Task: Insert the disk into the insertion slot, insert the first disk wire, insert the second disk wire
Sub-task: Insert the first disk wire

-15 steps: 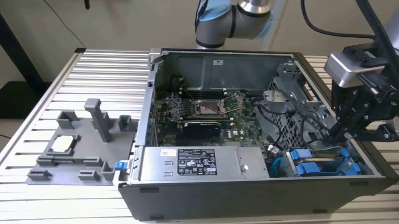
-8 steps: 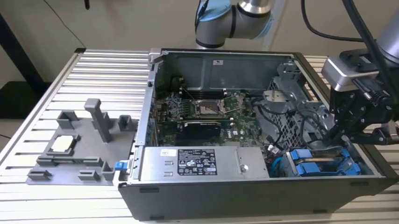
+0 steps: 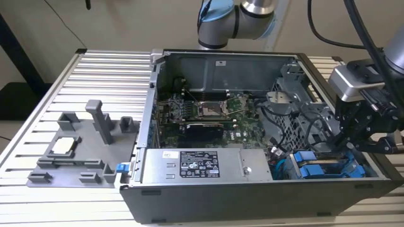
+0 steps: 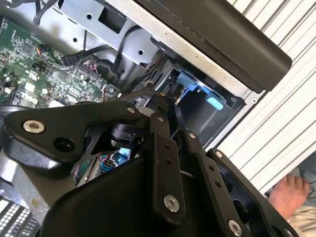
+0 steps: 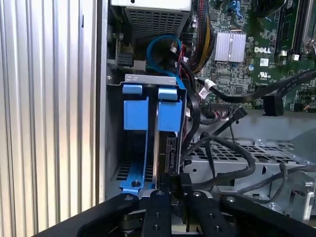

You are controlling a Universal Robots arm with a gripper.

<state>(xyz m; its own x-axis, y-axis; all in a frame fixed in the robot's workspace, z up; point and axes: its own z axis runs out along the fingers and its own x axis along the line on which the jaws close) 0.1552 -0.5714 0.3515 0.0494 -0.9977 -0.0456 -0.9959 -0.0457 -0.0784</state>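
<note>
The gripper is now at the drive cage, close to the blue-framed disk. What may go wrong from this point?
1. Black cables loop close beside the gripper; they might snag on it or get pinched against the drive cage.
2. The disk stands tight beside a second blue carrier; a slight tilt could jam it in the cage.

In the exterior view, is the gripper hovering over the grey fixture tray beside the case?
No, the gripper sits over the blue carriers inside the case, at the exterior view's right.
</note>
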